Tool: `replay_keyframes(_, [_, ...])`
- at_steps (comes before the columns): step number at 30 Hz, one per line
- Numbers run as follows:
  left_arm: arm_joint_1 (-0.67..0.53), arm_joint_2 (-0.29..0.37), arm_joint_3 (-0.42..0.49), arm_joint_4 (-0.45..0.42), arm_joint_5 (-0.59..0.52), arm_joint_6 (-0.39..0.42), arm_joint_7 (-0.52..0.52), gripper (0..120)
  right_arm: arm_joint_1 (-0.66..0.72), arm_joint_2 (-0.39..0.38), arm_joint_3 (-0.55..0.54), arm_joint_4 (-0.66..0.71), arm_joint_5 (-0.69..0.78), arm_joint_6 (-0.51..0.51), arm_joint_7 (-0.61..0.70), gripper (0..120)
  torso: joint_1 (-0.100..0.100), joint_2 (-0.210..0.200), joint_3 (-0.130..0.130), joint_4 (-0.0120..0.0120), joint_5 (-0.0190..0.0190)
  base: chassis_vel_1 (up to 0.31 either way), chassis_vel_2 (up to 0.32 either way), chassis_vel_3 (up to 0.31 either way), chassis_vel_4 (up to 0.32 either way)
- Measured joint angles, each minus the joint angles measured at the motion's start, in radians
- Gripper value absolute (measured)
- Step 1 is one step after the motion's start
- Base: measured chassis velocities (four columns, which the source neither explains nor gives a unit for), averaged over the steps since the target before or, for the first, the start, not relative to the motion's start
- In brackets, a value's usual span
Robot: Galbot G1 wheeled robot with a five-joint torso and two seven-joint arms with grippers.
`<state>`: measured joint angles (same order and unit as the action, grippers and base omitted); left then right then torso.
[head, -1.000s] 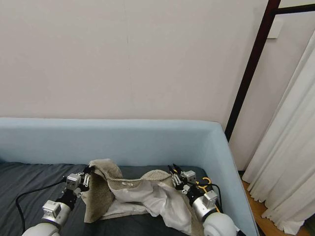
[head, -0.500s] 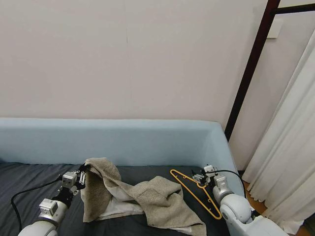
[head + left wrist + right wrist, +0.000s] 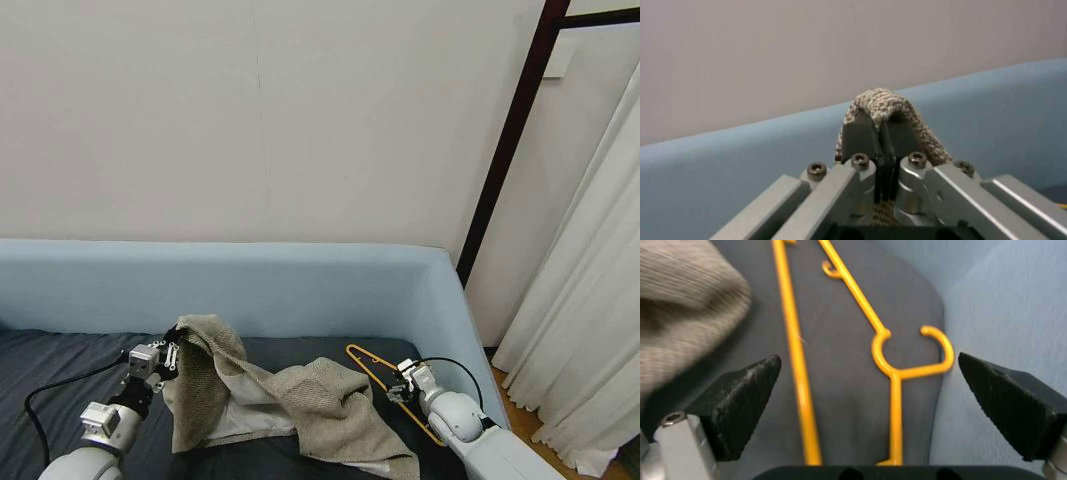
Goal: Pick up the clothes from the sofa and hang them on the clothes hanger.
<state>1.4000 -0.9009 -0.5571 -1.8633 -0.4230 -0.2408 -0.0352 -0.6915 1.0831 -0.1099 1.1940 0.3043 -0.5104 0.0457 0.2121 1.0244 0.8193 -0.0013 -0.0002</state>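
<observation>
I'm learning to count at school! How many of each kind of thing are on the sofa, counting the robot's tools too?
beige garment: 1
orange hanger: 1
robot tools: 2 (left tool shut on the beige garment, right tool open by the orange hanger)
Total: 4

Our silver-white arms [image 3: 100, 432] trail black cables [image 3: 60, 392]; left gripper [image 3: 881, 131] bears hex screws [image 3: 859, 161], right gripper [image 3: 868, 362] black wedge pads [image 3: 740, 400].
</observation>
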Motion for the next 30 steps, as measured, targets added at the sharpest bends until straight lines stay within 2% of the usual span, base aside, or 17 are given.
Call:
replay_keyframes(6, [0.0,-0.004,0.001,-0.02,0.002,0.001,-0.007,0,0.043,0.047,0.068,-0.188,-0.078,0.023,-0.109,100,0.0,0.0,0.0,-0.0002,0.0001,0.0,0.0,0.0,0.0])
replay_keyframes(10, [0.006,-0.004,-0.003,-0.025,0.002,0.002,-0.01,0,0.053,0.053,0.09,-0.249,-0.114,0.049,-0.188,100,0.0,0.0,0.0,-0.0004,0.0002,0.0,0.0,0.0,0.0])
replay_keyframes(16, [0.007,-0.006,-0.004,-0.024,0.003,0.0,-0.013,0,0.066,0.07,0.106,-0.29,-0.098,0.054,-0.221,98,0.0,0.0,0.0,-0.0001,0.0001,0.0,0.0,0.0,0.0])
replay_keyframes(23, [0.002,-0.008,0.003,-0.021,0.003,-0.004,-0.013,0,0.079,0.086,0.115,-0.333,-0.11,0.052,-0.228,85,0.0,0.0,0.0,-0.0002,0.0002,0.0,0.0,0.0,0.0])
replay_keyframes(26, [0.0,-0.002,0.005,-0.014,0.001,-0.011,-0.013,0,0.087,0.1,0.14,-0.362,-0.115,0.033,-0.244,69,0.0,0.0,0.0,-0.0001,0.0,0.0,0.0,0.0,0.0])
replay_keyframes(27, [0.0,-0.002,0.005,-0.014,0.001,-0.011,-0.013,0,0.087,0.1,0.14,-0.362,-0.115,0.033,-0.244,69,0.0,0.0,0.0,-0.0001,0.0,0.0,0.0,0.0,0.0])
replay_keyframes(30, [-0.004,0.006,0.006,-0.007,-0.003,-0.015,-0.013,0,0.09,0.108,0.153,-0.37,-0.116,0.017,-0.266,55,0.0,0.0,0.0,-0.0001,-0.0001,0.0,0.0,0.0,0.0])
